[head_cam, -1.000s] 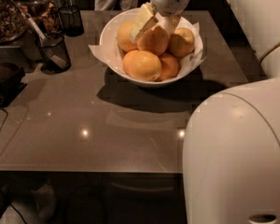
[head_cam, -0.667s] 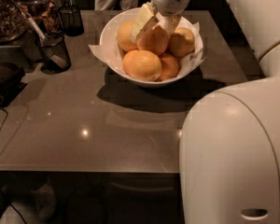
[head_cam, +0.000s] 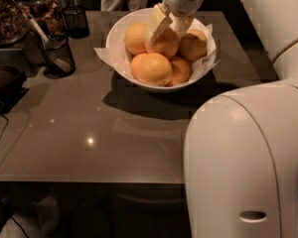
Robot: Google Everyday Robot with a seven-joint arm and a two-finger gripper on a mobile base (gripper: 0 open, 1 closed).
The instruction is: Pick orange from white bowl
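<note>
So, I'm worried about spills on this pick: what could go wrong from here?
The tool sits over the orange topping the pile in the white bowl. Lifting it may dislodge the front orange beside it, which could roll over the rim onto the table. The paper liner could also snag and drag.

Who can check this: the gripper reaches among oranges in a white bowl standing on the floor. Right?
Wrong in one respect. The camera view shows the white bowl standing on the brown table, not the floor. The gripper does reach among the oranges.
</note>
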